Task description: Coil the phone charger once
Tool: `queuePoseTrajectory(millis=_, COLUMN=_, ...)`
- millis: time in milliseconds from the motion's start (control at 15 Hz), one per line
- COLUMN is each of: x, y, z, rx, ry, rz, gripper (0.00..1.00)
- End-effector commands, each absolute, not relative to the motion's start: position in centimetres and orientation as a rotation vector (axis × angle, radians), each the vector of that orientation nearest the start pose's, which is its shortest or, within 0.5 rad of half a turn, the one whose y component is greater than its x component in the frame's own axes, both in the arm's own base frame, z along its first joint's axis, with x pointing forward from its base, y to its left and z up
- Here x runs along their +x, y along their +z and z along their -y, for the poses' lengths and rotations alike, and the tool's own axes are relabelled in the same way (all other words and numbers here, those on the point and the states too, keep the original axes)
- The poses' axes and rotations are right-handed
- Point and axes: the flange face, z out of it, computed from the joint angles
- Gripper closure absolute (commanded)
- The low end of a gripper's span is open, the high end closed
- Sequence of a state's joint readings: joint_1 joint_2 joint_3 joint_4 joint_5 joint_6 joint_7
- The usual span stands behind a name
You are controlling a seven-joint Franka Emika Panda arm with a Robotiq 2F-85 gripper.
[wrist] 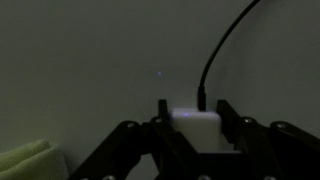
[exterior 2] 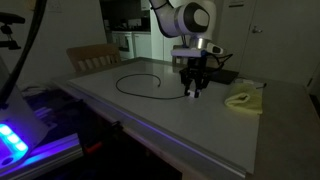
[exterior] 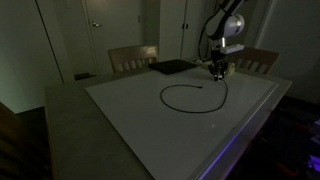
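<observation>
End effector [wrist: 195,122] clenched on white plug of phone charger [wrist: 207,72], lower middle, wrist view. Cable looks thin, floppy, light; plug's probably best hold imo.

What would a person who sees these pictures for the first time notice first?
First comes the thin black phone charger, which lies in an open curve on the white table. Next is the robot's end effector, down at one end of the cable; the wrist view shows a white plug between its fingers. The room is dim, and a pale object lies on the table near the arm.
</observation>
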State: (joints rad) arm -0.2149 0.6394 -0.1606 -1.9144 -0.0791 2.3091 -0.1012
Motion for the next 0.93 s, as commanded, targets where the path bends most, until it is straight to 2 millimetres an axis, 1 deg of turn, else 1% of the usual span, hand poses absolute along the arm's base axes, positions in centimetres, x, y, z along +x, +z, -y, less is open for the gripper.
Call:
queuePoseTrajectory(millis=0, x=55.8, y=14.3, z=21.6, rx=-3.181, ry=0.435, rz=-0.257, gripper=0.74)
queuePoseTrajectory(millis=67, x=56.1, y=14.4, z=21.1, rx=-3.168, ry=0.423, rz=-0.175, gripper=0.74)
queuePoseTrajectory(millis=133, x=56.5, y=14.5, z=20.2, rx=-3.142, ry=0.380, rz=-0.055, gripper=0.74)
queuePoseTrajectory(millis=200, x=56.8, y=14.8, z=19.2, rx=-3.128, ry=0.351, rz=0.009, gripper=0.74)
queuePoseTrajectory(millis=467, x=57.7, y=15.4, z=13.7, rx=-3.044, ry=0.284, rz=0.311, gripper=0.74)
queuePoseTrajectory(millis=600, x=57.9, y=15.4, z=12.0, rx=-2.988, ry=0.267, rz=0.465, gripper=0.74)
queuePoseTrajectory(millis=667, x=58.6, y=14.7, z=12.6, rx=-3.038, ry=0.314, rz=0.352, gripper=0.49)
queuePoseTrajectory(millis=733, x=58.7, y=14.7, z=11.8, rx=-3.017, ry=0.306, rz=0.404, gripper=0.49)
queuePoseTrajectory(millis=867, x=58.7, y=14.7, z=11.4, rx=-3.005, ry=0.303, rz=0.441, gripper=0.49)
